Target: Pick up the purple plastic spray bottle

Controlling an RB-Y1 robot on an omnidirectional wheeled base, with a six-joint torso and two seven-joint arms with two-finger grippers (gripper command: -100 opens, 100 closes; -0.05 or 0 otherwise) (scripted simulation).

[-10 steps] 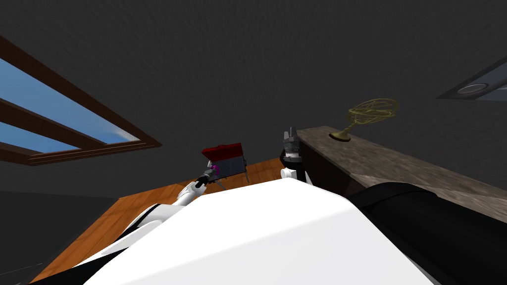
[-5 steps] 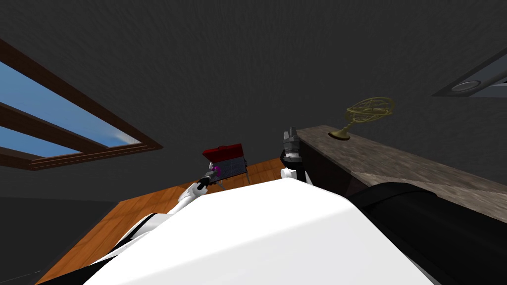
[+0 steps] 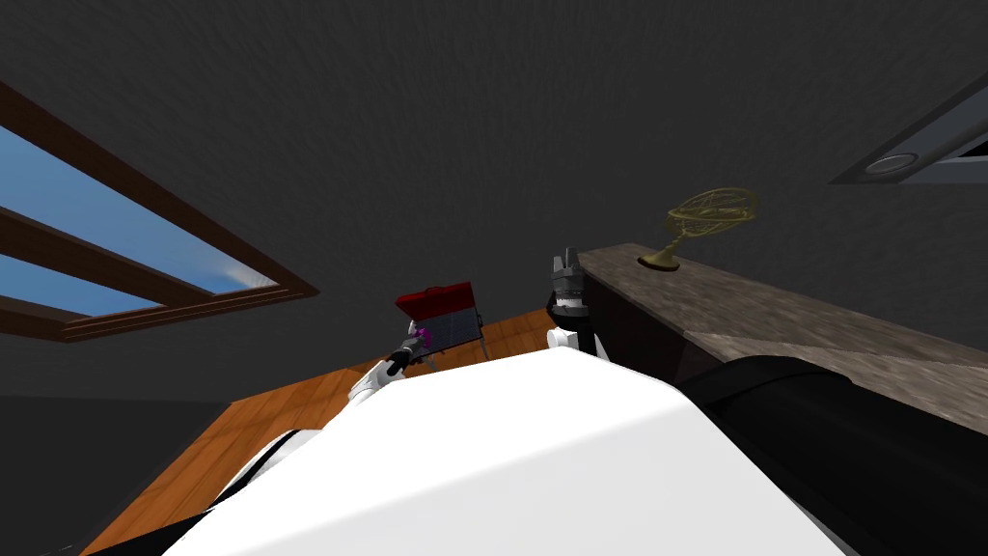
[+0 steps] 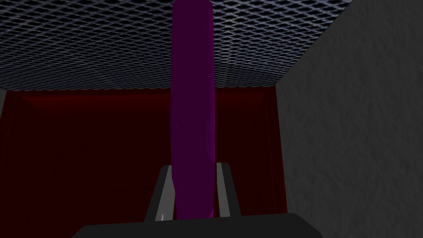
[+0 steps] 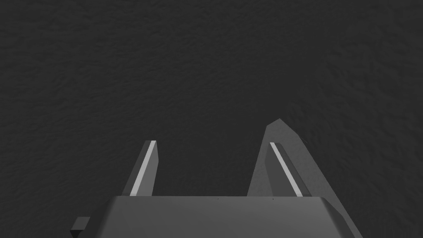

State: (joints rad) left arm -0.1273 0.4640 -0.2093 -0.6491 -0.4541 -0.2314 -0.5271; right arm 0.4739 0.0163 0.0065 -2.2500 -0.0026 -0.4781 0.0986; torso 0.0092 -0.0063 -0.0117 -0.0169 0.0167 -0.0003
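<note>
A purple spray bottle (image 4: 193, 107) stands long and narrow between the two fingers of my left gripper (image 4: 193, 182), which press its sides. In the head view the same bottle (image 3: 421, 332) is a small purple spot at the end of my left arm, just in front of a grill with an open red lid and a grey mesh grate (image 4: 124, 41). My right gripper (image 5: 212, 144) is held up by the counter's far end, open, with nothing between its fingers.
A long stone-topped counter (image 3: 772, 319) runs along my right, with a brass globe ornament (image 3: 704, 217) on it. Wooden floor (image 3: 280, 415) lies ahead on the left, under a dark wall with a window (image 3: 106, 251).
The head view has drifted slightly, so the window has shifted a little down and the ornament a little leftward. My left arm has drawn in a little with the bottle still held. The right arm has not moved.
</note>
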